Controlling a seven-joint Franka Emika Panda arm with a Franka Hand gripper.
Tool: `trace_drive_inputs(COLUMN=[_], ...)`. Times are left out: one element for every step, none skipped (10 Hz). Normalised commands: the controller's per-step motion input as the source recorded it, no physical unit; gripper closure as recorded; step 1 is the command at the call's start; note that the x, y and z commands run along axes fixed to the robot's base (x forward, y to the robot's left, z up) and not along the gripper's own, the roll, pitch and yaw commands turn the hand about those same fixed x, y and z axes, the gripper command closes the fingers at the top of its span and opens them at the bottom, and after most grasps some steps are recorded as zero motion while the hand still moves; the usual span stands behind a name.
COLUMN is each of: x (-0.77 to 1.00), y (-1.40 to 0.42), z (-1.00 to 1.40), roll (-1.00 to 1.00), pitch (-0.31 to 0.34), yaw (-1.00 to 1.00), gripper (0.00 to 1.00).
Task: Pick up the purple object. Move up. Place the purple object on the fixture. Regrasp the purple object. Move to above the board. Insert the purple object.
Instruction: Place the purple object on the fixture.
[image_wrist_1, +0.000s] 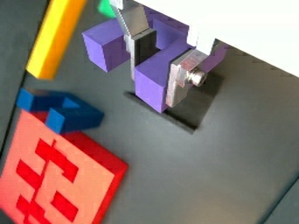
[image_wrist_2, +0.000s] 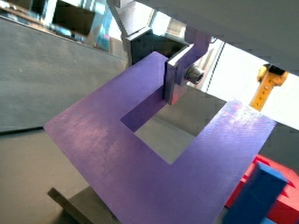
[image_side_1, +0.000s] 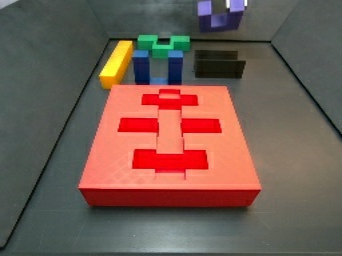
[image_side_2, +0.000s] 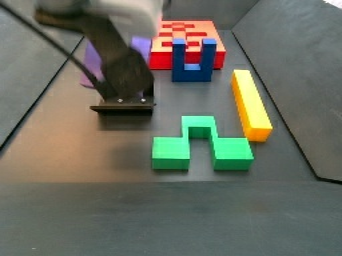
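We see the purple object aloft, pinched between the silver fingers of the gripper, which is clamped on one of its prongs. In a wrist view the block fills most of the picture, its U-shaped opening facing the camera and a finger plate pressed against one prong. In a side view the block hangs at the upper edge of the picture with the gripper on it, above the fixture and clear of it. The fixture stands on the dark floor near the back wall, and we see it directly under the held block in a wrist view. In a side view the arm hides most of the block, with only a purple strip showing over the fixture.

The board lies in the middle of the floor, well apart from the block, its brighter recesses open. Just behind it stands the blue block with the green notched block behind it. The yellow bar lies beside them, toward the back corner.
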Motion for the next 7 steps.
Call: trace_drive_inputs(x=[0.35,0.42,0.44,0.39,0.32,0.16,0.07], y=[-0.35,-0.36,-0.32,-0.27,-0.24,-0.19,-0.17], z=[-0.09,-0.27,-0.43,-0.55,-0.42,-0.07,-0.11], roll=[-0.10,0.05,0.23,0.27,0.13,0.07,0.11], pitch=[0.197,0.329,0.369,0.360,0.317,0.280,0.237], yaw=[0.22,0.17,0.15,0.17,0.17,0.06,0.00], gripper=[1.00,1.00,1.00,1.00,1.00,1.00,1.00])
